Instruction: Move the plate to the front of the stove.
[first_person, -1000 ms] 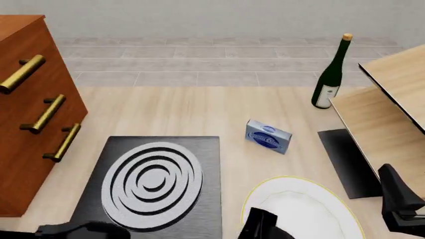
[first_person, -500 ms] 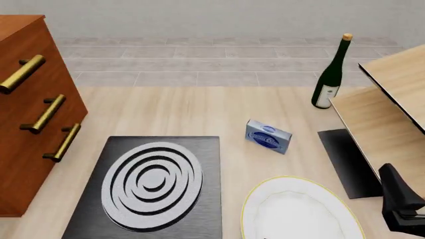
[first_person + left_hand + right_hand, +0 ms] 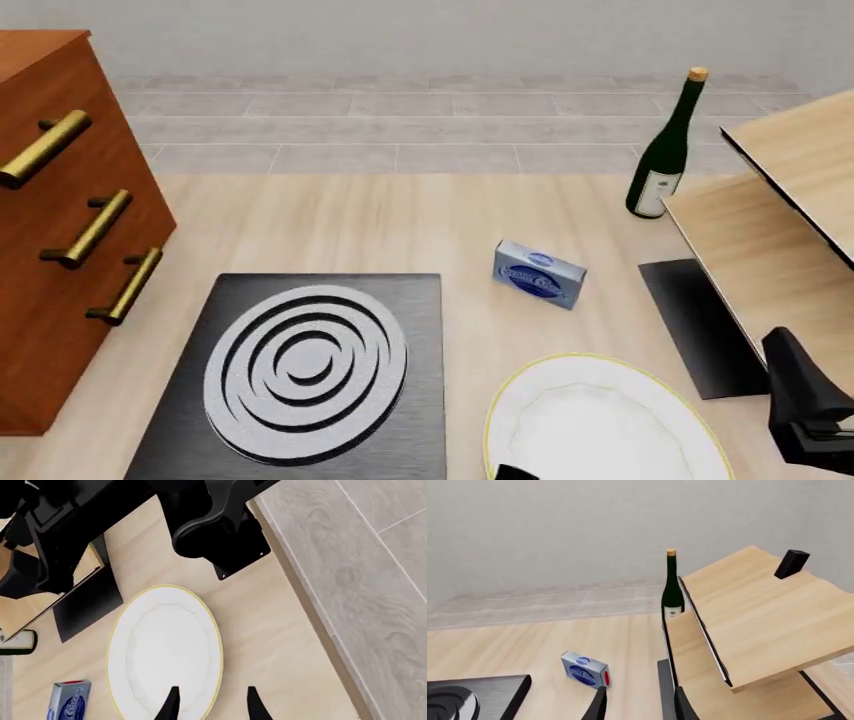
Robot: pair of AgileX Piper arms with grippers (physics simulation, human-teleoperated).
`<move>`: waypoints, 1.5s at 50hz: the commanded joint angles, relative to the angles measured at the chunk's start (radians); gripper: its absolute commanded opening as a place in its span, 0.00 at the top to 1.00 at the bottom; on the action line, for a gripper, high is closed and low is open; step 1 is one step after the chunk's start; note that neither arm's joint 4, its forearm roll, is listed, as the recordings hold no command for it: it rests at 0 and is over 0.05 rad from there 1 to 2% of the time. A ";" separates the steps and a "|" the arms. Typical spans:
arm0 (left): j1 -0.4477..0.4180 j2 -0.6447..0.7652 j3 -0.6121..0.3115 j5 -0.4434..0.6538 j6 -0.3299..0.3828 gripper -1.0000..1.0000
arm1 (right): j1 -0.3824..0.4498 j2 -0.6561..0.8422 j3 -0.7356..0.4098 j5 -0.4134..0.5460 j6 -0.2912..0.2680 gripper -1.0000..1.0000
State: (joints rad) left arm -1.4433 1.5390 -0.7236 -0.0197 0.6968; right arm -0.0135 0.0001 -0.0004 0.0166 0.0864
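Plate (image 3: 603, 420) is found lying flat on the light wooden table (image 3: 400, 225), to the right of the stove (image 3: 310, 372) and apart from it by a narrow strip of bare table. In the left wrist view the left gripper (image 3: 210, 705) is seen with its two dark fingertips (image 3: 169, 706) parted and nothing held between them; one tip overlaps the plate inside its gold rim in the picture while the other is seen over bare wood just outside it. Whether the rim is touched cannot be told. In the front view only a sliver of this gripper (image 3: 514, 472) is seen, at the plate's near edge.

The right gripper (image 3: 637, 704) is seen in its own wrist view with fingers apart and empty, raised clear of the table. Ahead of it and slightly to one side a small blue box (image 3: 586, 669) is noted; further ahead a green wine bottle (image 3: 672, 591) stands upright beside a tilted wooden board (image 3: 754, 615). A corner of the stove (image 3: 474, 695) is visible at that view's edge. In the front view part of the right arm (image 3: 807, 405) is seen next to a dark mat (image 3: 701, 325), which lies just beside the plate. A wooden drawer cabinet (image 3: 67, 220) with brass handles stands to the left of the stove, well apart from both grippers.
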 commanded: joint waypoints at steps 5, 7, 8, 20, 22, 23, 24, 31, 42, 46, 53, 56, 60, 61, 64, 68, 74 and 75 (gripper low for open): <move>0.050 0.041 0.041 -0.065 0.036 0.00 | -0.001 0.000 0.000 0.000 0.009 0.00; 0.052 0.052 0.043 -0.074 0.035 0.00 | -0.002 0.000 0.000 0.000 0.010 0.00; 0.056 0.056 0.046 -0.080 0.039 0.00 | -0.002 0.000 0.000 0.000 0.011 0.00; 0.054 0.111 0.038 -0.115 0.042 0.00 | -0.006 0.000 -0.001 0.000 0.017 0.00; 0.052 0.122 0.035 -0.122 0.043 0.00 | -0.005 0.000 -0.001 0.001 0.019 0.00; 0.052 0.125 0.034 -0.123 0.042 0.00 | -0.004 0.000 0.000 0.002 0.018 0.00; 0.053 0.127 0.035 -0.126 0.046 0.00 | -0.004 0.000 0.000 0.002 0.018 0.00; 0.067 0.143 0.038 -0.150 0.061 0.00 | -0.005 0.000 0.000 0.007 0.017 0.00; 0.077 0.179 0.039 -0.184 0.069 0.00 | -0.005 0.000 0.000 0.007 0.018 0.00; 0.091 0.186 0.042 -0.195 0.077 0.00 | -0.005 0.000 0.000 0.007 0.017 0.00; 0.103 0.199 0.039 -0.205 0.085 0.00 | -0.007 0.000 0.000 0.008 0.017 0.00; 0.104 0.213 0.038 -0.215 0.088 0.00 | -0.009 0.000 0.000 0.007 0.018 0.00; 0.112 0.235 0.040 -0.233 0.096 0.00 | -0.011 0.000 0.000 0.007 0.020 0.00; 0.115 0.239 0.039 -0.234 0.097 0.00 | -0.011 0.000 0.000 0.007 0.021 0.00; 0.123 0.250 0.041 -0.245 0.105 0.00 | -0.010 0.000 0.000 0.009 0.023 0.00; 0.135 0.260 0.038 -0.252 0.115 0.00 | -0.009 0.000 0.000 0.010 0.024 0.00; 0.128 0.281 0.023 -0.256 0.105 0.00 | -0.008 0.000 0.000 0.008 0.023 0.00; 0.128 0.285 0.024 -0.260 0.108 0.00 | -0.009 0.000 0.000 0.007 0.025 0.00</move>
State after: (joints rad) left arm -1.3218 1.7903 -0.6905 -0.2597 0.7983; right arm -0.0221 0.0003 -0.0003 0.0252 0.1087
